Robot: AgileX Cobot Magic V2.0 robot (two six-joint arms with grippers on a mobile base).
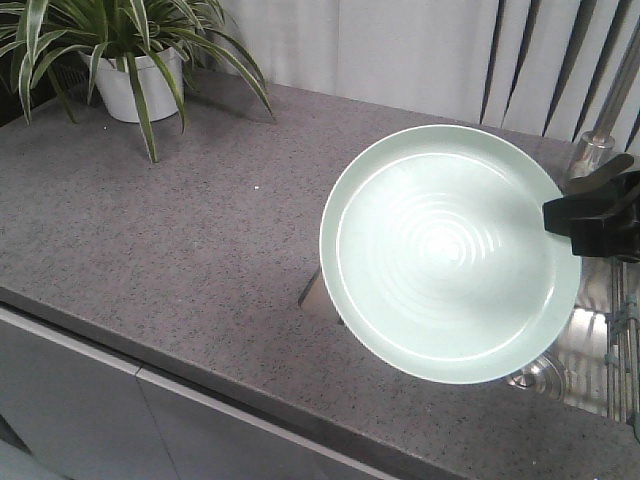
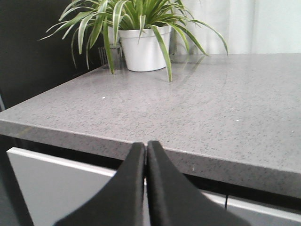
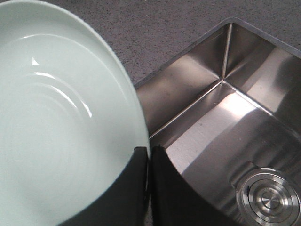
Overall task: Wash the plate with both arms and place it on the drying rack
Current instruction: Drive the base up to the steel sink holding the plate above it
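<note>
Plate (image 1: 450, 255) rim pinched between right fingers (image 3: 171, 200), tilted over the sink (image 3: 221, 108) corner edge; left fingers (image 2: 124, 193) pressed together, low before the worktop (image 2: 211, 122) front edge.

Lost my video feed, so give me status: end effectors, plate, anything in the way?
Right end effector shut on plate rim, above sink. Left end effector shut, empty, by counter edge. No obstruction seen.

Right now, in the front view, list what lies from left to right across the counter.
Left to right: plant → plate → right arm, its jaws shut on the plate's right rim.
</note>
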